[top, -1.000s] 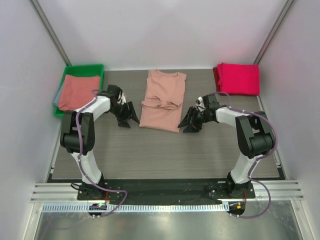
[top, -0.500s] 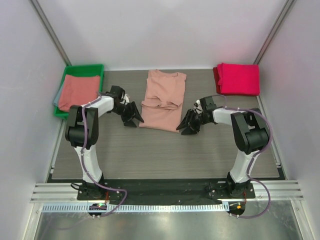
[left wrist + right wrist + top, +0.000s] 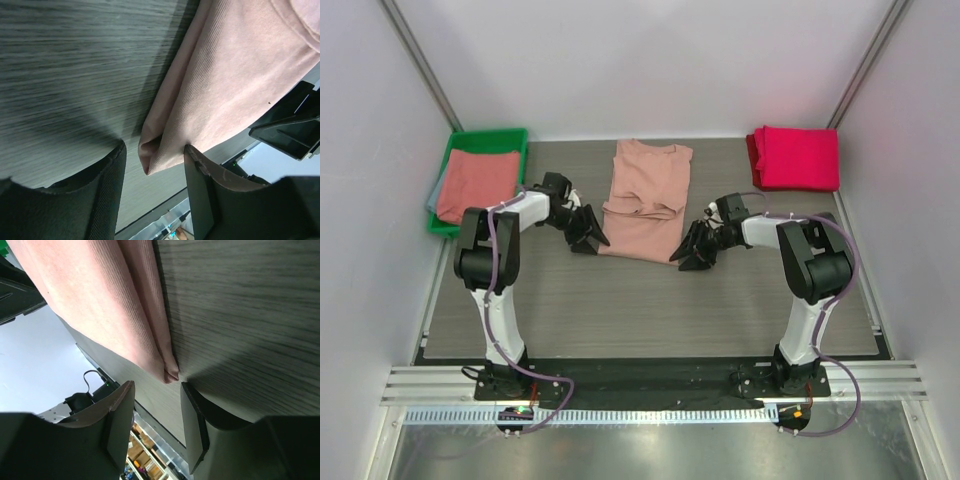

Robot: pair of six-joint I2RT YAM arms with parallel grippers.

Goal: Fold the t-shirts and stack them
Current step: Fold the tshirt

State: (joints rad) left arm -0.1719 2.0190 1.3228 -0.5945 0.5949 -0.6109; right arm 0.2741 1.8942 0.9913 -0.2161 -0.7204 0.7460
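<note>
A dusty salmon-pink t-shirt [image 3: 645, 200], folded lengthwise with sleeves tucked in, lies in the middle of the table. My left gripper [image 3: 592, 240] is open at its near left corner; in the left wrist view that corner [image 3: 155, 157] lies between the open fingers. My right gripper [image 3: 688, 256] is open at its near right corner, which shows in the right wrist view [image 3: 170, 372] just ahead of the open fingers. A folded magenta t-shirt [image 3: 798, 157] lies at the far right. A folded salmon t-shirt [image 3: 478, 182] lies in the bin.
A green plastic bin [image 3: 455, 150] stands at the far left corner, holding folded shirts. Metal frame posts and white walls enclose the table. Dark wood-grain tabletop [image 3: 650, 310] lies between the shirt and the arm bases.
Both grippers have moved inward along the table to the near corners of the pink shirt, the left one rightward and the right one leftward. The shirt has not moved.
</note>
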